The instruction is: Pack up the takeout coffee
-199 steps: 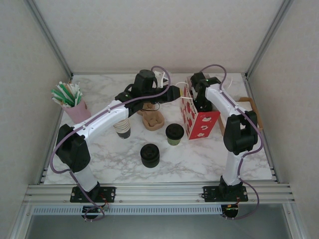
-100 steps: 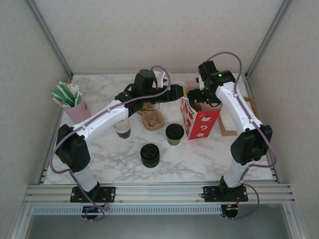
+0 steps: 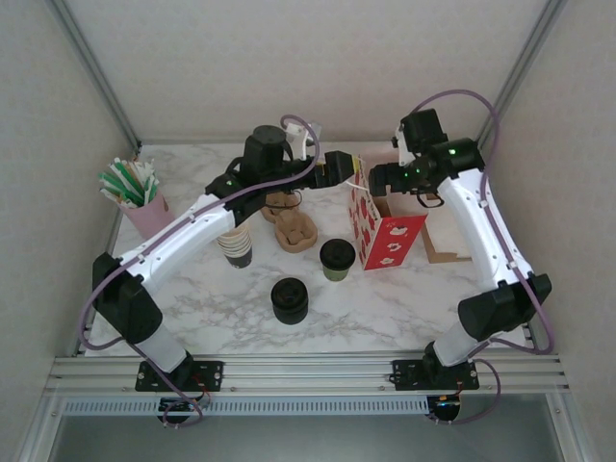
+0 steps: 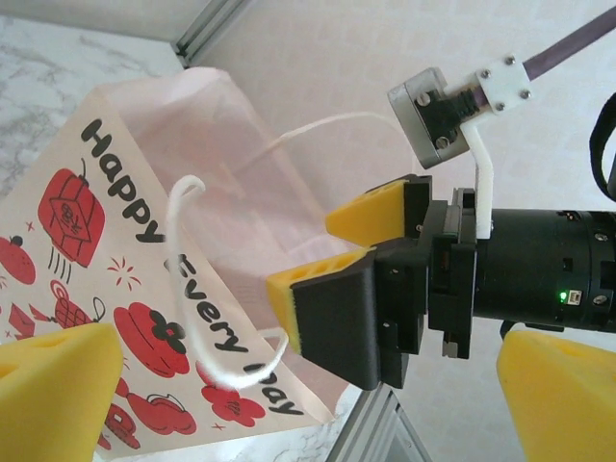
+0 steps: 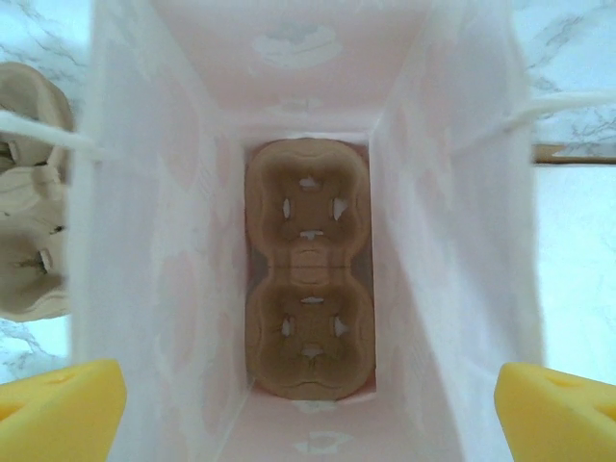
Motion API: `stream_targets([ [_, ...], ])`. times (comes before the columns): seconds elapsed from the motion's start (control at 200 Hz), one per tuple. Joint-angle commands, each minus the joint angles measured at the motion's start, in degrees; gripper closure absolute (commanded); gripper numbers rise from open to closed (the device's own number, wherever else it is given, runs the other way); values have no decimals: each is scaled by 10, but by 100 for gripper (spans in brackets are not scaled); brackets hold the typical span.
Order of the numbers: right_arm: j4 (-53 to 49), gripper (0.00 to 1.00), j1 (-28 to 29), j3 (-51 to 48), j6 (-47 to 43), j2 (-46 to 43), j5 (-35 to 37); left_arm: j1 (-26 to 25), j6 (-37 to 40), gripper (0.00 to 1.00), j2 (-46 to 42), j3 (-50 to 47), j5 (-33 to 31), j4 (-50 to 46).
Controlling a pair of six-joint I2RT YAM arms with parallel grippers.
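the coffee [image 3: 337,258] stands upright on the tabletop [image 3: 192,308], just beside the bag [image 3: 390,236]. probably light, with a thin paper wall that dents and a lid that could pop off, so grip gently round the body, kept upright. left jaws and right jaws are spread wide and empty at the bag's mouth. the bag reads "happy every day".
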Motion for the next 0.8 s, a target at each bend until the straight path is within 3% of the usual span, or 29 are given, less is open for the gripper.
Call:
stream_targets([
  [0.0, 5, 1, 4, 11, 13, -44, 0, 1, 23, 0, -37, 5, -18, 9],
  [0.3, 43, 1, 4, -35, 80, -141, -10, 1, 67, 0, -144, -92, -59, 52],
  [0.551, 113, 1, 4, -122, 94, -239, -104, 2, 98, 0, -216, -164, -90, 58],
  [0.796, 159, 1, 4, -157, 101, -284, -139, 3, 107, 0, -238, -196, -112, 51],
])
